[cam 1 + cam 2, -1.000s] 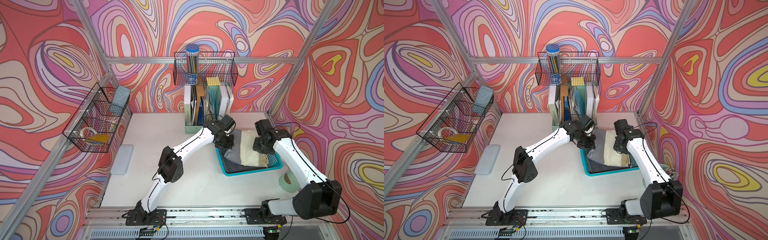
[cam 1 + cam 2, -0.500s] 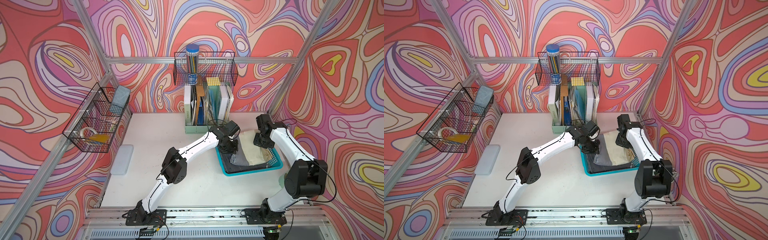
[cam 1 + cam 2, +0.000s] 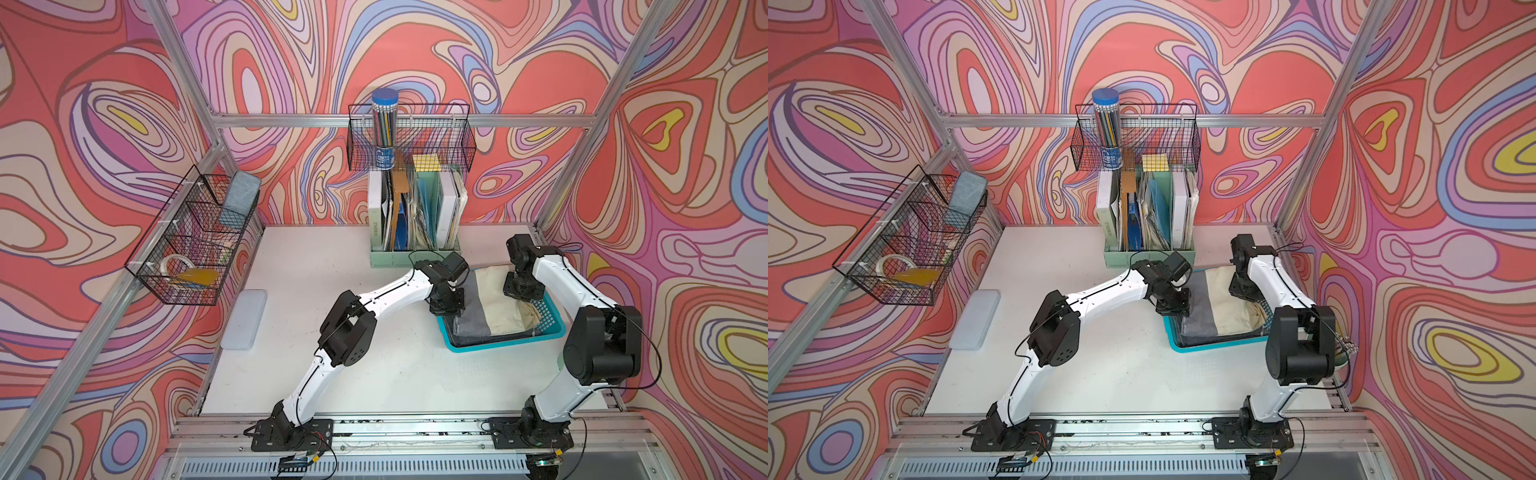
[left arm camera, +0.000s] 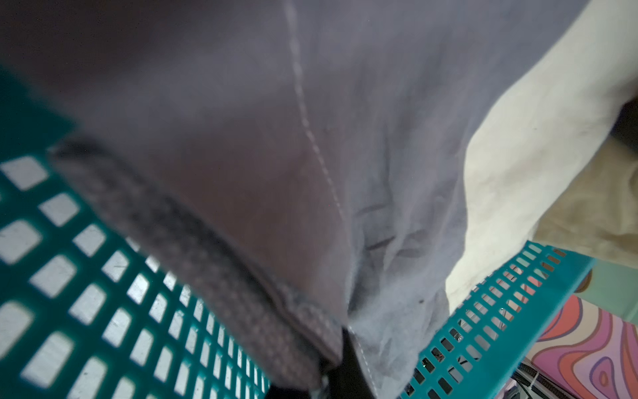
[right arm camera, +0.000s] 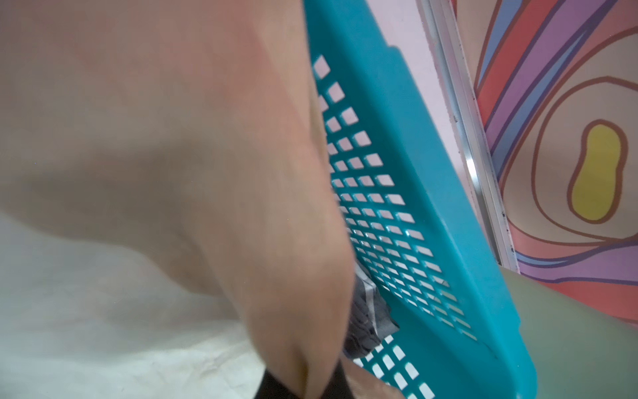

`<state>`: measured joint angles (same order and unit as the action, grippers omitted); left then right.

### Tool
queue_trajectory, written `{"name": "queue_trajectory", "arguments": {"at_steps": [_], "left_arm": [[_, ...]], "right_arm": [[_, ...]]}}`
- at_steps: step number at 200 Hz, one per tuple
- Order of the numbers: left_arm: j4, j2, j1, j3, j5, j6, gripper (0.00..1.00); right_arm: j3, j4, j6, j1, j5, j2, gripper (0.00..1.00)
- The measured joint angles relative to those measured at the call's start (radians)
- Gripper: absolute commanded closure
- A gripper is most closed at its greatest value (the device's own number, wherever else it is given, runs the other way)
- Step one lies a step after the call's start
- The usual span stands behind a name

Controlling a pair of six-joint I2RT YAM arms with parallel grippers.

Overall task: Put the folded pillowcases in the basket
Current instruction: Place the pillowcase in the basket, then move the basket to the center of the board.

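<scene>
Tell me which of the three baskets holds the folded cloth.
The turquoise plastic basket on the table: the grey-and-cream pillowcase lies partly in it. The others, the side-wall basket and back-wall basket, are black wire.

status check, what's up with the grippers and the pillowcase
Left gripper and right gripper both shut on pillowcase. Near end down in basket, far end raised. No obstruction seen.
</scene>
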<state>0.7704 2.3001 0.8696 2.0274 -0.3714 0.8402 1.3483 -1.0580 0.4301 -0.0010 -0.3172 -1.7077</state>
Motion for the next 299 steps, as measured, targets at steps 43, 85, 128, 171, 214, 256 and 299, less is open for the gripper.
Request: {"name": "queue_trajectory", "arguments": {"at_steps": [43, 85, 128, 171, 214, 256, 299], "left_arm": [[-0.037, -0.006, 0.0, -0.025, -0.012, 0.01, 1.0], [-0.043, -0.006, 0.002, -0.026, -0.019, 0.026, 1.0], [-0.074, -0.042, 0.008, -0.076, -0.005, 0.051, 0.42], [0.003, -0.124, 0.019, -0.079, 0.068, 0.025, 0.05], [0.03, -0.169, 0.021, -0.077, 0.092, -0.003, 0.01], [0.074, -0.191, 0.012, -0.07, 0.139, -0.044, 0.02], [0.132, -0.251, -0.003, -0.103, 0.223, -0.064, 0.01]], "right_arm": [[0.002, 0.024, -0.004, -0.017, -0.005, -0.031, 0.81], [0.033, 0.034, -0.006, -0.027, -0.018, -0.07, 0.73], [0.04, 0.039, -0.007, -0.028, -0.029, -0.089, 0.64], [0.039, 0.043, -0.002, -0.031, -0.054, -0.012, 0.53], [0.045, 0.058, -0.002, -0.031, -0.06, 0.05, 0.53], [0.045, 0.069, 0.001, -0.031, -0.047, 0.135, 0.53], [0.076, 0.072, 0.001, -0.032, -0.052, 0.182, 0.52]]}}
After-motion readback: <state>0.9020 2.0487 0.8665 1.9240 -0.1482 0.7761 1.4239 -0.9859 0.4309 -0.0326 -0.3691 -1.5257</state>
